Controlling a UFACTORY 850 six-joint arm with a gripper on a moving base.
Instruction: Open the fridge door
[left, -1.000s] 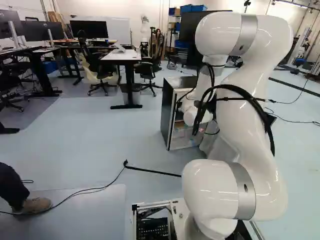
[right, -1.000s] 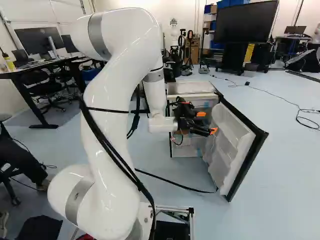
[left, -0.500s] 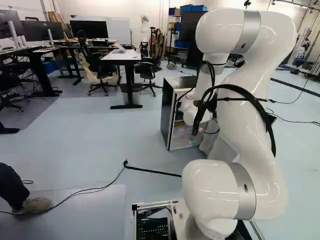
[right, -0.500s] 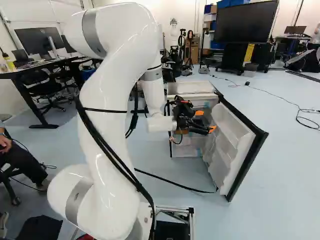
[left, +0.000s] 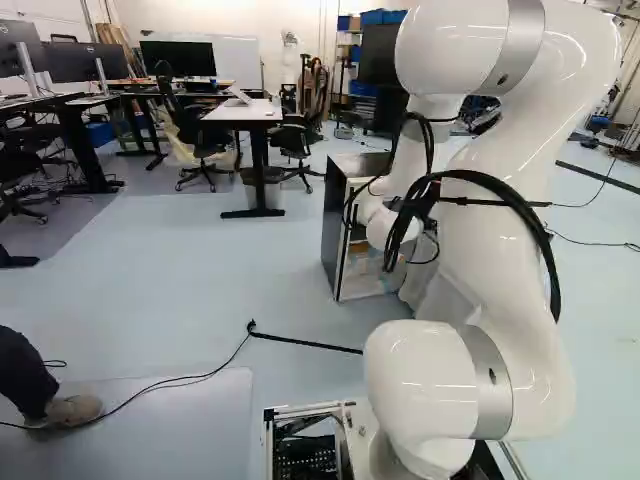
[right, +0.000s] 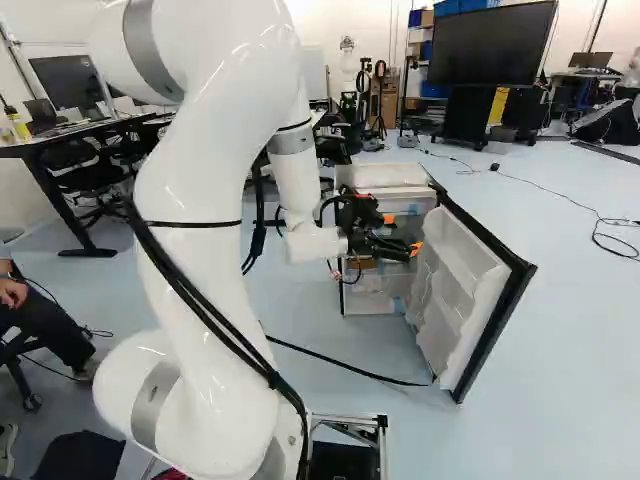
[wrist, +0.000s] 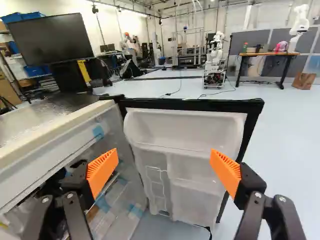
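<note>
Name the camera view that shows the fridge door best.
The right base view: the fridge door shows there nearly whole, inner shelves included. The wrist view shows its inside closer, the hand covering part of its edge. The left base view has it mostly behind the arm.

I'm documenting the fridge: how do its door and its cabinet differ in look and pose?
The door is a thin panel with moulded white racks; the cabinet is a deep box. Blue tape shows inside the cabinet, none on the door. The cabinet stands on the floor, while the door juts out from it, swung open. Both pair dark outer parts with pale insides.
</note>
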